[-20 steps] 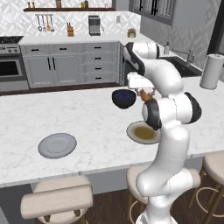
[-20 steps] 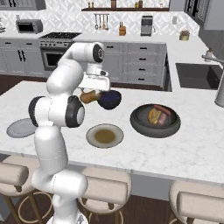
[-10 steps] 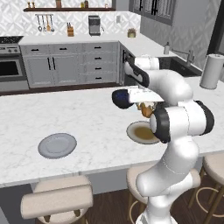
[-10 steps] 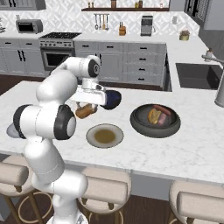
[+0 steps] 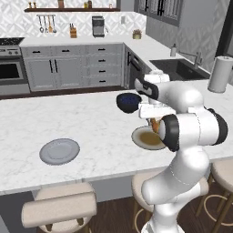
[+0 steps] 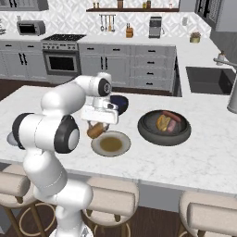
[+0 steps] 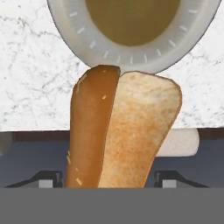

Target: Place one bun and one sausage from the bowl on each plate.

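Note:
My gripper [image 6: 96, 127] is shut on a golden-tan bun [image 7: 124, 131], which hangs end-down. The bun [image 6: 95, 130] hovers just off the left rim of the cream-rimmed plate [image 6: 110, 144] with the brownish centre. In the hand view that plate [image 7: 131, 57] lies right beyond the bun's tip. In the left base view the bun [image 5: 154, 124] peeks out beside my forearm, above the same plate [image 5: 146, 139]. The dark navy bowl [image 6: 119, 102] stands just behind the gripper. The grey plate [image 5: 59, 151] lies far to the left. Another bun [image 6: 162, 123] and two sausages [image 6: 170, 115] rest in a black pan.
The shallow black pan [image 6: 164, 134] sits to the right of the cream-rimmed plate. A sink [image 5: 177, 68] and a paper towel roll [image 5: 220, 74] are at the counter's right end. Stools [image 5: 59, 207] stand under the near edge.
The arm has carried the bun away from the navy bowl, down and toward the counter's near side, to the edge of the cream-rimmed plate. The grip on the bun has held.

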